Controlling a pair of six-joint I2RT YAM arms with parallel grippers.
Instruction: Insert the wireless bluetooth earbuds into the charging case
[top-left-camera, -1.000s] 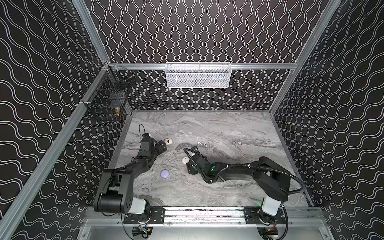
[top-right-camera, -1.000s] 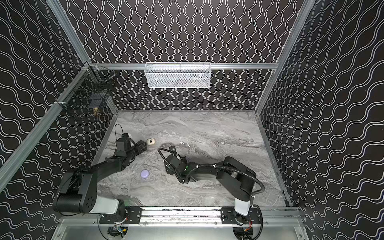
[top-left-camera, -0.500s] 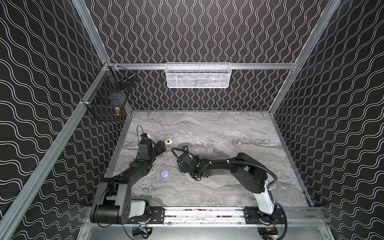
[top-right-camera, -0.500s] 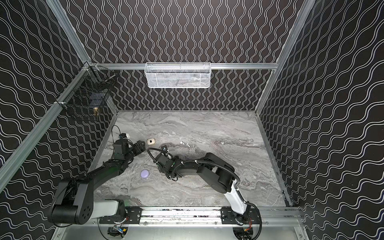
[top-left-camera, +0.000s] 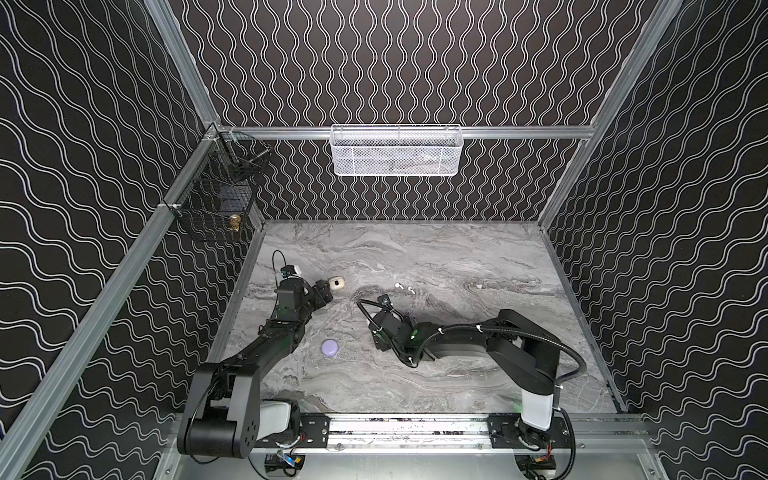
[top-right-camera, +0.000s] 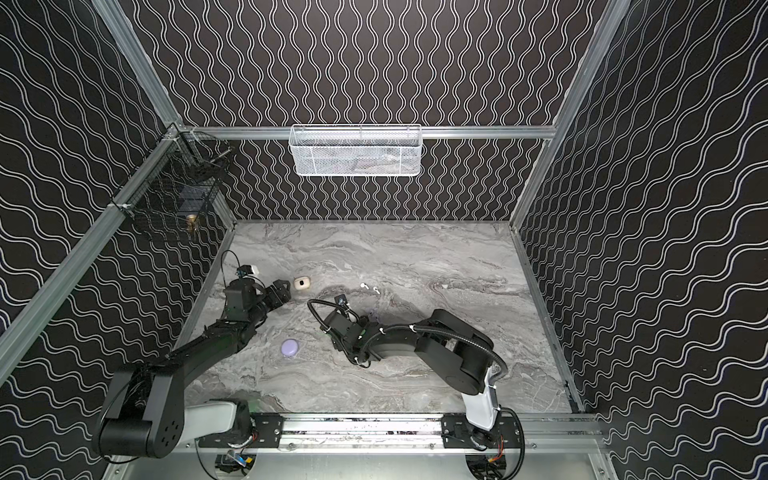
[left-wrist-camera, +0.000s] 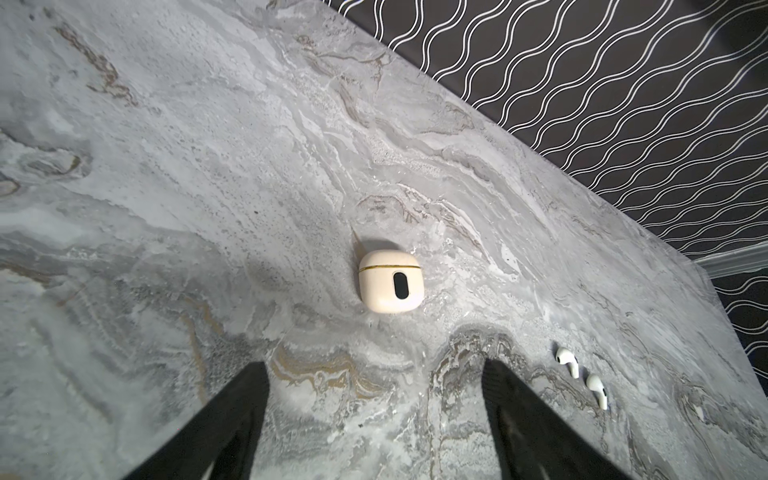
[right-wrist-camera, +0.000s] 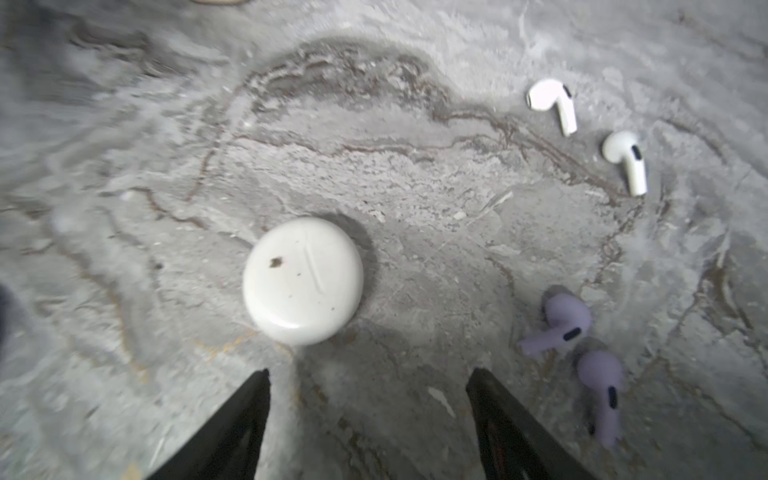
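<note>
Presently we are logging: right claw (right-wrist-camera: 368, 372) gaping wide, empty, facing a white round case (right-wrist-camera: 302, 280); lilac earbuds (right-wrist-camera: 561, 324) lying on the tabletop (right-wrist-camera: 415, 187) just beside it, white earbuds (right-wrist-camera: 552, 104) farther ahead; left claw (left-wrist-camera: 372, 363), likewise wide, facing a cream case (left-wrist-camera: 390, 286).

My grey marbled tabletop (top-left-camera: 457, 257) carries a closed cream square case (left-wrist-camera: 390, 286), and near it I see two white earbuds (right-wrist-camera: 552, 102) lying side by side without touching. A closed round white case (right-wrist-camera: 302, 280) lies near two lilac earbuds (right-wrist-camera: 565, 322) that lie just beside each other. In both top views a round lilac case (top-left-camera: 330, 347) sits apart, nearer the front rail.
</note>
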